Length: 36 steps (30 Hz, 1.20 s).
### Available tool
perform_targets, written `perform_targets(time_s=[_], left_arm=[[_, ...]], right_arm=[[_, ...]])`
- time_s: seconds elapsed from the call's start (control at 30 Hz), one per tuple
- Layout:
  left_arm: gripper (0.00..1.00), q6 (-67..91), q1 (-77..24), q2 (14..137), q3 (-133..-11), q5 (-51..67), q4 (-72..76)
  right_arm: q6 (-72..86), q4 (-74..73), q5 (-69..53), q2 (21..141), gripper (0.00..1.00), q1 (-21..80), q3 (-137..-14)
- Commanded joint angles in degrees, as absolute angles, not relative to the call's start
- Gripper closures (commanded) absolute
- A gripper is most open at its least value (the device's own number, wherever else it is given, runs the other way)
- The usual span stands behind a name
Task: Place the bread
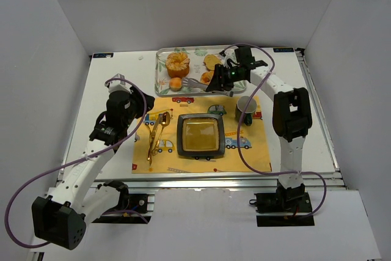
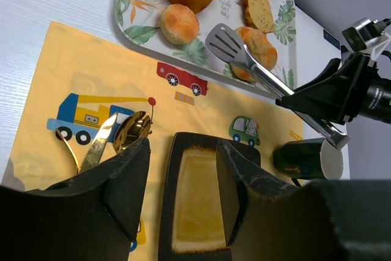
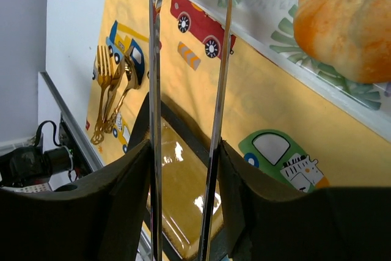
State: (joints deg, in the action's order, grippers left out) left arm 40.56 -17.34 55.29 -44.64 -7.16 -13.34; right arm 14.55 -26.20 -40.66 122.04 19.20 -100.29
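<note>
Overhead, the white table (image 1: 110,90) has walls on three sides. Bare tabletop lies at 9 and 3 o'clock of the yellow vehicle-print placemat (image 1: 250,151).

The leaf-print tray (image 1: 159,68) sits at 12 o'clock of the mat, its near rim meeting the mat's far edge.

The black square plate (image 1: 179,136) is mid-mat, and its yellow face shows whole.

All the bread is on the tray:
- A large bun (image 1: 177,62) is at 11 o'clock.
- A small round roll (image 1: 175,83) sits at the near rim and has no clear long axis.
- A far slice (image 2: 259,7) is oblong, with its long axis about 11-to-5 in the left wrist view.
- A near slice (image 2: 264,41) lies partly under the tongs (image 2: 226,40).

The tongs point toward 9 o'clock overhead, slotted head over the tray. I cannot tell whether the head touches the near slice.

The right gripper (image 3: 185,169) is clamped on the tong arms, which stand apart.

The left gripper (image 2: 182,187) is partly open and holds nothing. It hovers over the mat at 9 o'clock of the plate.

A dark green mug (image 1: 246,109) stands upright at 3 o'clock of the plate, beside the right forearm.

Gold cutlery (image 1: 156,132) lies at 9 o'clock of the plate.
</note>
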Motion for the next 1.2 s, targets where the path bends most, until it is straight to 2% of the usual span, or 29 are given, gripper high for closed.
perform_targets(time_s=[0.0,0.43,0.7,0.77,0.93,0.97,1.07,1.17], left_arm=[[0.43,40.5,-17.1,54.8,-46.1,-7.6,-13.5],[0.43,40.7,-17.0,55.2,-46.5,-7.8,-15.0],[0.43,40.2,-17.0,56.9,-47.7,-7.4,-15.3],[0.43,40.2,-17.0,57.1,-47.9,-7.4,-15.2],[0.43,40.3,-17.0,57.0,-47.6,-7.2,-14.7],[0.43,40.4,-17.0,56.8,-47.5,-7.2,-14.7],[0.43,40.4,-17.0,56.2,-47.5,-7.6,-14.8],[0.43,40.5,-17.0,55.0,-47.2,-7.9,-14.9]], right_arm=[[16.4,-23.0,-40.9,123.1,0.49,19.7,-102.7],[20.7,-20.0,-42.4,128.8,0.48,20.7,-107.0],[23.1,-18.2,-43.2,130.6,0.52,21.3,-106.1],[23.4,-17.9,-43.4,130.4,0.56,21.4,-106.1],[23.2,-17.3,-44.1,129.5,0.75,21.3,-105.8],[23.2,-17.2,-44.3,129.2,0.82,21.2,-105.7],[22.1,-17.2,-45.3,127.2,0.91,20.8,-105.2],[19.0,-18.0,-46.6,123.6,0.95,19.6,-104.2]])
